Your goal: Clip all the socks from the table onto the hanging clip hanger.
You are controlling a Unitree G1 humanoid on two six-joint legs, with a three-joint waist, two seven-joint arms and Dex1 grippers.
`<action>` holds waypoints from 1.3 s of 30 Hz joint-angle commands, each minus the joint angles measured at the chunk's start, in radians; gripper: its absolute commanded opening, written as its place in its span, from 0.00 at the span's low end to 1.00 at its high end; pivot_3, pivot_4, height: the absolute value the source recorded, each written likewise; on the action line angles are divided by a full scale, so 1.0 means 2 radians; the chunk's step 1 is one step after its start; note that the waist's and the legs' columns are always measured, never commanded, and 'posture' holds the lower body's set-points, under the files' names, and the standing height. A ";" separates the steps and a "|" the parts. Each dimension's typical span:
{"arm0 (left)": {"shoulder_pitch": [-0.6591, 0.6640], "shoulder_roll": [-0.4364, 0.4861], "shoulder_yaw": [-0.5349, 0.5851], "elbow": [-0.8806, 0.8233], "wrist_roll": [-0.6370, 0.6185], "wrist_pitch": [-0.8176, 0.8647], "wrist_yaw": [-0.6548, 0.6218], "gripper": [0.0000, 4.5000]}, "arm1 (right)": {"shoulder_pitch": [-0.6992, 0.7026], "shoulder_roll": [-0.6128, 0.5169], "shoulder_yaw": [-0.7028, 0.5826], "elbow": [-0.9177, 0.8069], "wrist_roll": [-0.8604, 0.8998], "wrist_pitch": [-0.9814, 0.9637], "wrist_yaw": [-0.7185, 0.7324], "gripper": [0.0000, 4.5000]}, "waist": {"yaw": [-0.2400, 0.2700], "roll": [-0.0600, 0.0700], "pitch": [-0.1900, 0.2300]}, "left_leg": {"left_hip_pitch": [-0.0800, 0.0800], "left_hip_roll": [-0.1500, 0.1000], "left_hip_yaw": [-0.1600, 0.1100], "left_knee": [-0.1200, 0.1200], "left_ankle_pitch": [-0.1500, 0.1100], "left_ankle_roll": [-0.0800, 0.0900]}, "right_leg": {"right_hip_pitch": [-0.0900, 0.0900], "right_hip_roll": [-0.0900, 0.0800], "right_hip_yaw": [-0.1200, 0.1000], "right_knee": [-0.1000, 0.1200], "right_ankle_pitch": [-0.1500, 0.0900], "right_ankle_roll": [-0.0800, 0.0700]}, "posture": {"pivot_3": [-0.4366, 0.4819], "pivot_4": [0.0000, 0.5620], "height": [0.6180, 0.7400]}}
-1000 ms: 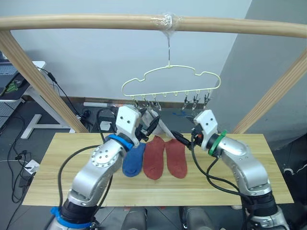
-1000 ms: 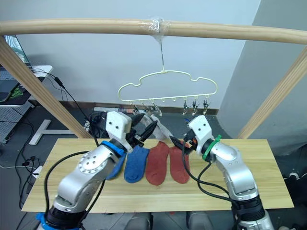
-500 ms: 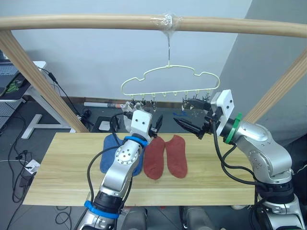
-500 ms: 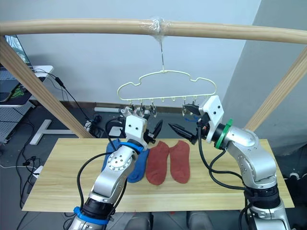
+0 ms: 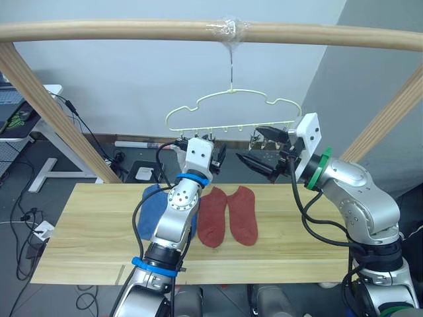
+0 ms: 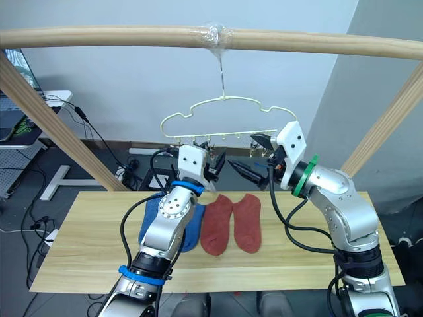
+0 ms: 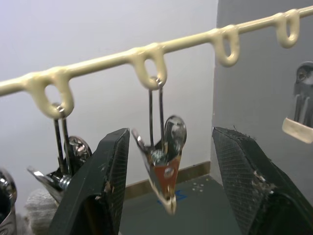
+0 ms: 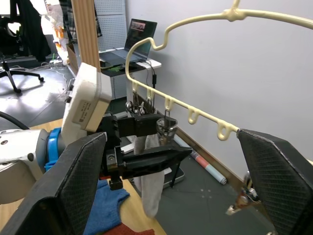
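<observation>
I have both arms up at the clip hanger (image 5: 232, 112) now; a second ago they were already up near it, so the socks have been left behind for a moment. My left gripper (image 7: 168, 188) has its jaws part open, with one metal clip (image 7: 164, 161) hanging right between them, not yet touched. A grey sock (image 8: 149, 193) hangs from a clip just beside that one, so I think one sock is already up. My right gripper (image 8: 168, 183) is spread wide and holds nothing; the hanger bar runs between its jaws, farther off. Down on the table, well below both sets of jaws, lie two rust-red socks (image 5: 228, 214) side by side and two blue socks (image 5: 153, 206) next to them. I think I need to close my left gripper on the clip between its jaws.
</observation>
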 commanded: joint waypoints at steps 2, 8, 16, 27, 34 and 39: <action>-0.001 -0.014 -0.007 -0.016 0.023 -0.013 0.011 0.61 | 0.003 -0.007 -0.010 0.001 0.004 -0.027 0.008 1.00 | 0.000 0.000 0.000 | 0.000 0.000 0.000 0.000 0.000 0.000 | 0.000 0.000 0.000 0.000 0.000 0.000 | 0.49 0.31 1.00; 0.007 -0.021 -0.001 -0.021 0.038 -0.010 0.021 0.61 | 0.008 -0.012 -0.010 0.004 0.005 -0.037 0.009 1.00 | -0.001 0.000 0.000 | 0.000 0.000 0.000 0.000 0.000 0.000 | 0.000 0.000 0.000 0.000 0.000 0.000 | 0.49 0.31 1.00; 0.011 -0.031 0.003 -0.027 0.040 -0.006 0.028 0.61 | 0.004 -0.014 -0.010 0.000 0.007 -0.031 0.004 1.00 | -0.001 0.000 0.000 | 0.000 0.000 0.000 0.000 0.000 0.000 | 0.000 0.000 0.000 0.000 0.000 0.000 | 0.49 0.32 1.00; 0.010 -0.040 0.005 -0.025 0.048 -0.020 0.033 0.32 | -0.020 -0.014 -0.008 -0.011 0.014 -0.002 -0.015 1.00 | -0.001 0.000 0.000 | 0.000 0.000 0.000 0.000 0.000 0.000 | 0.000 0.000 0.000 0.000 0.000 0.000 | 0.49 0.32 1.00; 0.007 -0.039 0.010 -0.023 0.055 -0.023 0.045 0.25 | -0.021 -0.014 -0.008 -0.007 0.013 -0.001 -0.018 1.00 | -0.001 0.000 0.000 | 0.000 0.000 0.000 0.000 0.000 0.000 | 0.000 0.000 0.000 0.000 0.000 0.000 | 0.49 0.32 1.00; 0.003 -0.036 0.010 -0.018 0.061 -0.025 0.048 0.25 | -0.010 -0.017 -0.011 -0.003 0.012 -0.013 -0.013 1.00 | -0.001 0.000 0.000 | 0.000 0.000 0.000 0.000 0.000 0.000 | 0.000 0.000 0.000 0.000 0.000 0.000 | 0.49 0.32 1.00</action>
